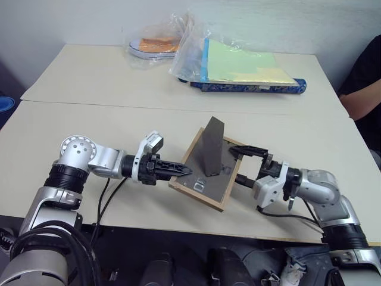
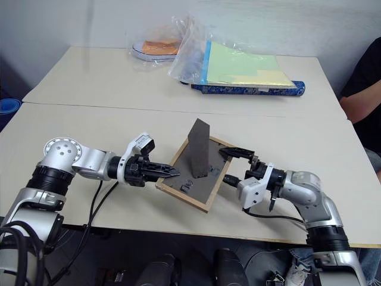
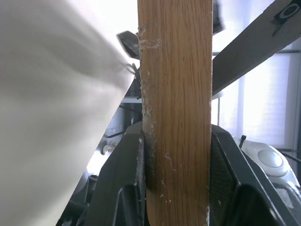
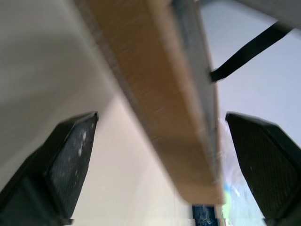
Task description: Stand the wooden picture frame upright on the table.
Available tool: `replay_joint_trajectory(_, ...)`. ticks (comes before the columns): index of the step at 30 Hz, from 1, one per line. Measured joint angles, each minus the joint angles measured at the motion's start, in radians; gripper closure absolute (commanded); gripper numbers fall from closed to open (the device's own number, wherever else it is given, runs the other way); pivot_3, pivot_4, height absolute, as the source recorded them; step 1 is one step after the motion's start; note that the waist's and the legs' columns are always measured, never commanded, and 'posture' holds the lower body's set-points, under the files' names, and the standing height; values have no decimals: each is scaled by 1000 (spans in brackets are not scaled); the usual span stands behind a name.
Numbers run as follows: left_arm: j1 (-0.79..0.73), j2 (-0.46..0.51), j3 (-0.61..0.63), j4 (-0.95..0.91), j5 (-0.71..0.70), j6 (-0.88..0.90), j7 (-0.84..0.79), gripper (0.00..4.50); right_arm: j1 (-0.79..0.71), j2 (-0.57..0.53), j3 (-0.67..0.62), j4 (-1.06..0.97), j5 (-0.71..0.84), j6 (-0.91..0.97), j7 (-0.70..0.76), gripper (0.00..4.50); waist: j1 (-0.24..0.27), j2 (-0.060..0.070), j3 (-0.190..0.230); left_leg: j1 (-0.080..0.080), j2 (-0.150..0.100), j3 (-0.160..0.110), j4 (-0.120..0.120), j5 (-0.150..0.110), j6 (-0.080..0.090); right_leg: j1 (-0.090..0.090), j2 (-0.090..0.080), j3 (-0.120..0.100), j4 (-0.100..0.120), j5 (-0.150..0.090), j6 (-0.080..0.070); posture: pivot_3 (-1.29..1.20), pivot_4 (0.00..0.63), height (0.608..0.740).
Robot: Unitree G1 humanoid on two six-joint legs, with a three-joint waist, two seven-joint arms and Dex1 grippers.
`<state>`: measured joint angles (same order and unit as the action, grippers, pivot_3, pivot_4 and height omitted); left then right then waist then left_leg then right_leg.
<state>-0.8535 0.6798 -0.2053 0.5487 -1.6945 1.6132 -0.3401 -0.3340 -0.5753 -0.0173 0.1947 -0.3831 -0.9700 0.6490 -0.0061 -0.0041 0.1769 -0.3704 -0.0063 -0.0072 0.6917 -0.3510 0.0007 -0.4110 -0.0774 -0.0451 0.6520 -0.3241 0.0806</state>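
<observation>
Frame held tilted above table, stand unfolded.

Over the cream-beige table [image 1: 89, 119], the small light-wood picture frame [image 1: 205, 193], grey back up, is pinched at one edge by the left gripper [image 1: 181, 170]; the right gripper [image 1: 243, 162] stands wide around the opposite edge. Slipping or toppling is risked if released before the stand is seated.

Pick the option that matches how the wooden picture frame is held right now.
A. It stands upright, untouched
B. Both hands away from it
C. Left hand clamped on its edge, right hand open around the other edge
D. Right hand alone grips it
C: the left hand pinches the wooden picture frame by its edge, while the right hand straddles the opposite edge, fingers apart.
</observation>
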Motion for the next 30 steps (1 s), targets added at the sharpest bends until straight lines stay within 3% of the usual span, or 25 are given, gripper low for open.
replay_joint_trajectory(4,-19,0,0,60,-81,0,81,3221,-31,0,-1,52,-109,-50,-177,2699,-3,0,0,0,0,0,0,0,0,0,0,0,1,0,0,0,150,740)
replay_joint_trajectory(6,-24,4,0,67,-115,0,112,3221,-47,-6,1,66,-154,-64,-230,3190,-8,0,0,0,0,0,0,0,0,-1,0,0,1,0,0,0,150,740)
replay_joint_trajectory(7,-24,8,1,66,-146,-3,131,2487,-59,-8,6,82,-177,-74,-264,3190,-12,0,0,0,0,0,0,0,-1,-1,0,0,1,0,0,0,150,740)
replay_joint_trajectory(13,45,79,52,-110,-234,-76,210,740,-86,-11,42,125,-192,-60,-345,3275,-28,0,0,2,0,-3,-1,1,-1,-1,1,2,1,0,0,0,150,740)
replay_joint_trajectory(16,148,149,143,-231,-142,-142,188,699,-79,-33,75,120,-116,-45,-317,3276,-36,0,0,3,0,-4,-4,2,-3,-3,3,5,1,0,-1,0,150,740)
replay_joint_trajectory(20,325,286,275,-407,209,-397,-79,699,-18,-60,158,71,196,88,-155,3282,-35,1,1,3,0,-4,-7,2,-4,-3,3,5,-1,-1,-1,0,150,740)
replay_joint_trajectory(22,401,297,308,-466,375,-571,-250,699,13,-65,177,-9,405,211,-55,3282,-25,2,1,3,-1,-5,-7,2,-4,-2,2,4,-3,-1,-1,0,150,740)
replay_joint_trajectory(24,453,296,311,-506,515,-722,-393,337,45,-72,180,-114,639,394,49,3284,-17,2,1,2,-1,-7,-7,2,-4,-1,2,3,-7,-1,-1,0,150,740)
replay_joint_trajectory(26,468,279,316,-515,605,-818,-465,0,65,-74,171,-194,834,592,102,3293,-6,2,1,2,-1,-9,-6,2,-4,1,1,1,-8,-1,-1,0,150,740)
replay_joint_trajectory(30,498,235,309,-581,744,-945,-558,0,69,-88,128,-267,1139,1033,119,3296,8,2,1,1,-1,-9,-6,1,-2,1,0,0,-8,-1,-1,0,150,740)
